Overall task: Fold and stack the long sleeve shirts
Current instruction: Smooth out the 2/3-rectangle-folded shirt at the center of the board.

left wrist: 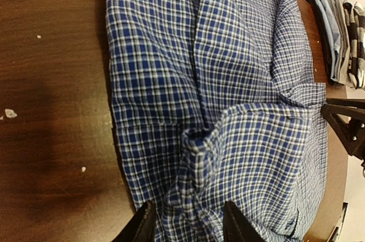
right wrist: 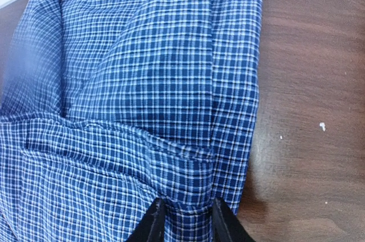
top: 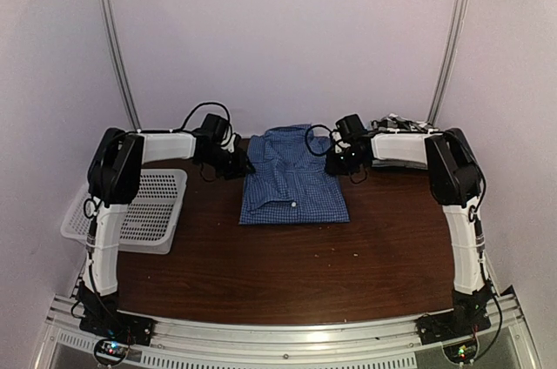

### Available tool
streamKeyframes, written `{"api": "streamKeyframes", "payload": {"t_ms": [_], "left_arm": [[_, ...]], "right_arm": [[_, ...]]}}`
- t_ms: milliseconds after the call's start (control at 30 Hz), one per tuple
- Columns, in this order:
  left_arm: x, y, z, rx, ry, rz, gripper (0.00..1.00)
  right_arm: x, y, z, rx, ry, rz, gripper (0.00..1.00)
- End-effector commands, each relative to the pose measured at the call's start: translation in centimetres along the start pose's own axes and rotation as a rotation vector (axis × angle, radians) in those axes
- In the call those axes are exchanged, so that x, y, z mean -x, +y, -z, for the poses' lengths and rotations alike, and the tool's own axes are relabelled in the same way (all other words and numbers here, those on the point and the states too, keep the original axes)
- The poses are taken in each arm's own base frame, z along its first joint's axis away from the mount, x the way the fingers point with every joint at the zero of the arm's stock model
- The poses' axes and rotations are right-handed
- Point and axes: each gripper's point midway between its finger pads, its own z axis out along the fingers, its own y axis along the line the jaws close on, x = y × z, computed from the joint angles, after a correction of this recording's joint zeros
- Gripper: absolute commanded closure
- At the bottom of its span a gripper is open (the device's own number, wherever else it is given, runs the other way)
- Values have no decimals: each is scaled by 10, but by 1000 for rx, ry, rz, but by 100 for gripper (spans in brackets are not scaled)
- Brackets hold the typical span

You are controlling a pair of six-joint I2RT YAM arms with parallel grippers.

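Observation:
The blue fine-checked long sleeve shirt (top: 291, 179) lies partly folded at the middle back of the table. My left gripper (top: 237, 163) is at its left edge, and a bunched ridge of blue cloth (left wrist: 197, 156) runs in between the fingers (left wrist: 142, 226); the gripper (left wrist: 188, 228) is closing on it. My right gripper (top: 335, 160) is at the shirt's right edge. Its fingers (right wrist: 225, 225) are around a fold of the shirt (right wrist: 171, 82), and the gripper (right wrist: 187, 225) is closing on the cloth. A black-and-white checked shirt (left wrist: 356, 42) lies in a pile at the back right.
A white mesh basket (top: 148, 208) stands at the table's left edge, beside the left arm. The pile of folded clothes (top: 396, 121) sits behind the right arm. Brown tabletop (top: 287, 265) shows in front of the shirt. White walls close in the back and sides.

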Motion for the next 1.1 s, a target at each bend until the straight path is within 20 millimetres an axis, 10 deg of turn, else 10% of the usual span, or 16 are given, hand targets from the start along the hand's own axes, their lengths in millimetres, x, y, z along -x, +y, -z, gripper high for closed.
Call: {"api": "streamKeyframes", "payload": {"t_ms": [0,267,767,1067], "left_arm": [[13,-4,-9,-37,-22,-25,61],[21,-2,-6,-10,-56,-13,83],[29,4,-3,23,-82,3,100],[35,-8,25,34,-112,-34,45]], "right_arm": [[8,-4,-1,-11,-13,-6,75],[11,-8,2,-17,-22,-11,100],[10,-29,7,-74,-46,-78,100],[24,-18,30,-39,-79,-61,55]]}}
